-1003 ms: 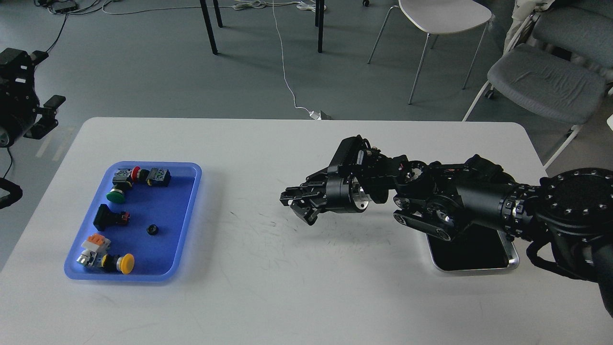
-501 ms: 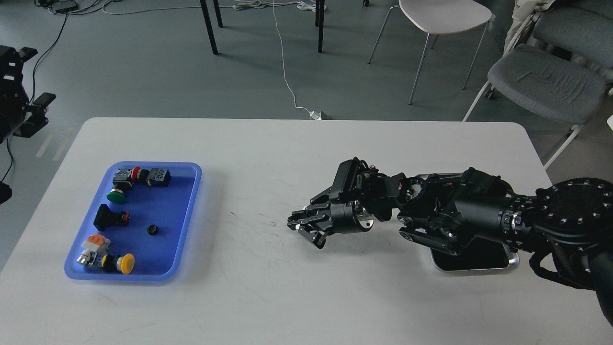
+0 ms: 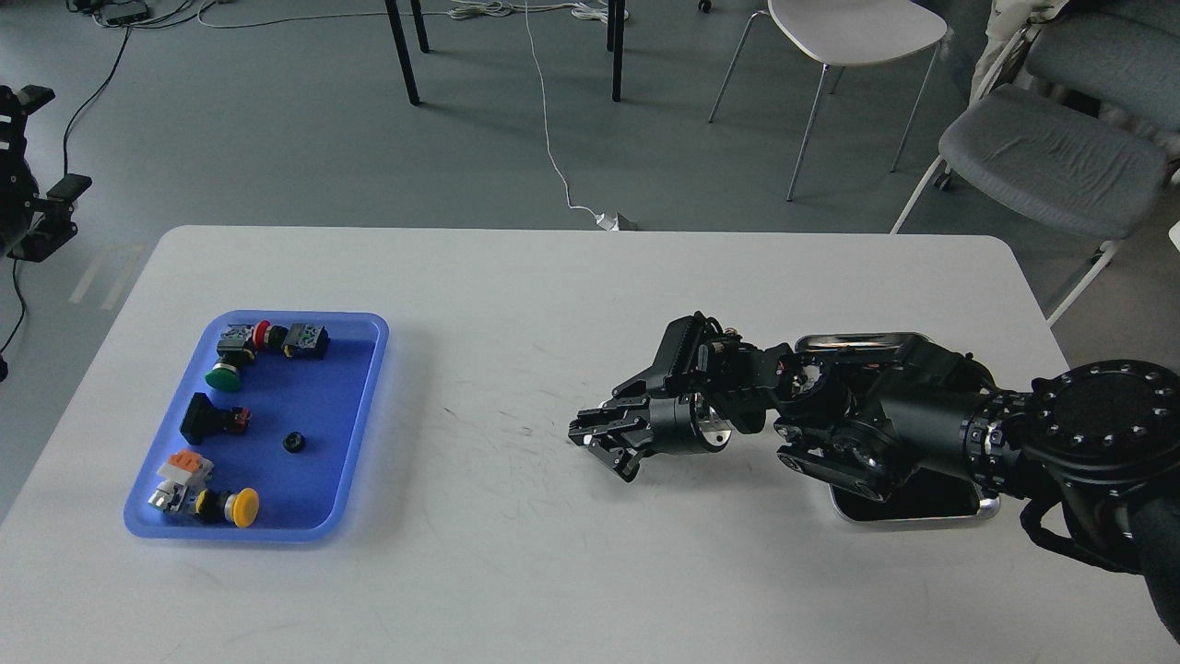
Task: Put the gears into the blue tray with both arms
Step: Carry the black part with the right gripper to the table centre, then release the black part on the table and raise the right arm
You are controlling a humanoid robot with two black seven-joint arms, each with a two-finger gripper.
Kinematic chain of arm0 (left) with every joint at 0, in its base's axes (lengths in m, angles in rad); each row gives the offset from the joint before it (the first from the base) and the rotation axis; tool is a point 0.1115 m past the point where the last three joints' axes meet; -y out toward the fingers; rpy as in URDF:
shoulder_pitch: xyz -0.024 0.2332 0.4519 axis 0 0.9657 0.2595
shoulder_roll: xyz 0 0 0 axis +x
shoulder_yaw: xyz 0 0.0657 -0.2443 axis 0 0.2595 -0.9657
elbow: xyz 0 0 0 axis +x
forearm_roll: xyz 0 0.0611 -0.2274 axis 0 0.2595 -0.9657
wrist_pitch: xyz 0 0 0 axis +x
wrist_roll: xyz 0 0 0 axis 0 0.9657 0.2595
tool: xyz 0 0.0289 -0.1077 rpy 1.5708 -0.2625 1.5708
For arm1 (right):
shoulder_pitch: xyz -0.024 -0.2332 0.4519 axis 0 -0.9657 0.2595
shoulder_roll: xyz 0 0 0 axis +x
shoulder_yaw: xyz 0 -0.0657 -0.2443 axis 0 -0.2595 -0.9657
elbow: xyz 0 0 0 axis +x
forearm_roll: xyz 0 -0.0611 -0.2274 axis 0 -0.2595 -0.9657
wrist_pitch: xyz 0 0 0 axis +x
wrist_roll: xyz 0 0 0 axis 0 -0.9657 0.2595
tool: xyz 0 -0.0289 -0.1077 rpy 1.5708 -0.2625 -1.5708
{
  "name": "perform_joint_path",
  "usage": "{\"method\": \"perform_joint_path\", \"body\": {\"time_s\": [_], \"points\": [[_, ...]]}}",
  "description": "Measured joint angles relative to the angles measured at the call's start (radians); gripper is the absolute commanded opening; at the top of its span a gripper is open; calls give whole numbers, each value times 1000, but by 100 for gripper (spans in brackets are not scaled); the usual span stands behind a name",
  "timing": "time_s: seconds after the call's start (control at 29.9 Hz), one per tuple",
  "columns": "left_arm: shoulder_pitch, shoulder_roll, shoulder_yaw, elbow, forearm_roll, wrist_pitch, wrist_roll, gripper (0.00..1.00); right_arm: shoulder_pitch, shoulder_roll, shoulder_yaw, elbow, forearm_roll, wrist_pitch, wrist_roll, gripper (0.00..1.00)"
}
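Note:
The blue tray (image 3: pixel 367 420) lies on the left of the white table. One small black gear (image 3: pixel 294 442) rests on its floor, among several coloured push-button switches. My right gripper (image 3: pixel 608 449) hovers low over the table's middle, far right of the blue tray, fingers nearly closed with nothing visible between them. Only a dark piece of my left arm's far end (image 3: pixel 41 217) shows at the left edge, off the table, and its fingers are spread wide open.
A shiny silver tray (image 3: pixel 985 504) sits at the right, mostly covered by my right arm, its contents hidden. Switches in the blue tray include a green-capped one (image 3: pixel 222 375) and a yellow-capped one (image 3: pixel 241 507). Chairs and cables stand beyond the table.
My right gripper has dropped lower and drawn back to the right, toward the silver tray. The left arm has slid further out past the left edge.

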Motion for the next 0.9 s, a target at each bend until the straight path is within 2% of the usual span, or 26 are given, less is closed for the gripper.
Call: {"method": "perform_joint_path", "body": {"time_s": [0.27, 0.33, 0.43, 0.64, 0.77, 0.9], "points": [[0, 9, 0, -5, 0, 1, 1, 99, -15, 0, 4, -4, 8, -1, 0, 43], [0, 12, 0, -5, 0, 1, 1, 99, -18, 0, 6, -4, 12, 0, 0, 46], [0, 13, 0, -5, 0, 1, 1, 99, -22, 0, 12, -5, 16, 1, 0, 56], [2, 14, 0, -5, 1, 0, 1, 99, -40, 0, 95, -27, 35, 1, 0, 69], [4, 16, 5, -5, 5, -15, 3, 99, -41, 0, 180, -71, 149, 6, 0, 73], [4, 28, 11, -8, 11, -82, -4, 99, -11, 0, 229, -104, 324, 8, 0, 79]]}}
